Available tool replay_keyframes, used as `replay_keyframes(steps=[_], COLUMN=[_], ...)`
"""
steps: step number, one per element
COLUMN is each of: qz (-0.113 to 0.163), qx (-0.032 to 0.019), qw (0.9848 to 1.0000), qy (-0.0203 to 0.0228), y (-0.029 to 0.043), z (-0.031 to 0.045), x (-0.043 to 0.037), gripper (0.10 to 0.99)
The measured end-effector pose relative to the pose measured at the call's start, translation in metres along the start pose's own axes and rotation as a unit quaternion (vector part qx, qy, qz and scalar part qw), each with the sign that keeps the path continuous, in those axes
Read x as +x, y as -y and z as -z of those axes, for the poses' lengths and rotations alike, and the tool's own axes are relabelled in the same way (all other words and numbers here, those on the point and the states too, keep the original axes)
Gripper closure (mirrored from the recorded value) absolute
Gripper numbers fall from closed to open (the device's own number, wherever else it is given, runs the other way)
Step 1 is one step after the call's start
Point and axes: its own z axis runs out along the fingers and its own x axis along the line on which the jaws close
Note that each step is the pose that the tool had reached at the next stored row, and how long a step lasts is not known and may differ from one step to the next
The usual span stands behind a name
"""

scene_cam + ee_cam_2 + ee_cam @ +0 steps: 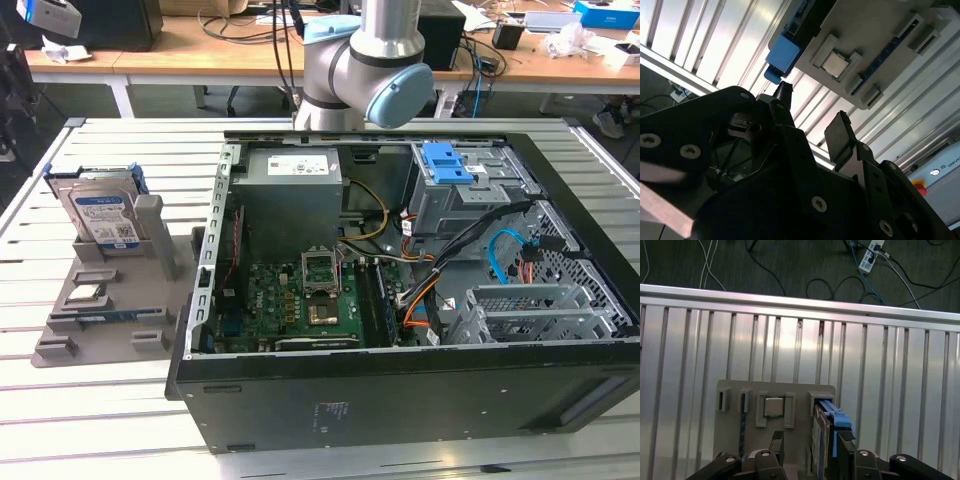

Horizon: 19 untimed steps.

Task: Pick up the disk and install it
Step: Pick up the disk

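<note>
I see disk (100, 215) standing up in grey holder (60, 345), by table (100, 430) edge at the exterior view's left. Gripper (810, 436) above holder, fingers apart, holding nothing. Bare table round holder; PC case (400, 400) just beside it.

Under me runs a table (110, 430) of pale metal slats with long grooves between them. In the first wrist view the light lands on the slats (785, 340) in bright, soft streaks. Past the table's edge rail (800, 302) there's a dark floor (765, 262), loose cables (830, 287) looping across it and a white power strip (871, 249) lying among them. In the exterior view, beyond the table's far edge, stands a row of wooden desks (200, 60) on white legs (122, 98), cluttered with cables. There's a black box (110, 22) on them toward the exterior view's left and a blue box (607, 12) toward the exterior view's right.
</note>
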Motion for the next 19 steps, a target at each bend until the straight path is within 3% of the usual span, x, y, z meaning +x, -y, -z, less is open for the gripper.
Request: replay_keyframes(steps=[5,14,19], qz=[0.0,0.0,0.0], qx=[0.0,-0.0001,0.0], qw=[1.0,1.0,1.0], qy=[0.0,0.0,0.0], y=[0.0015,0.0052,0.0155], z=[-0.0034,-0.0159,-0.0191], x=[0.0002,0.0008,-0.0028], gripper=[0.545,0.545,0.545])
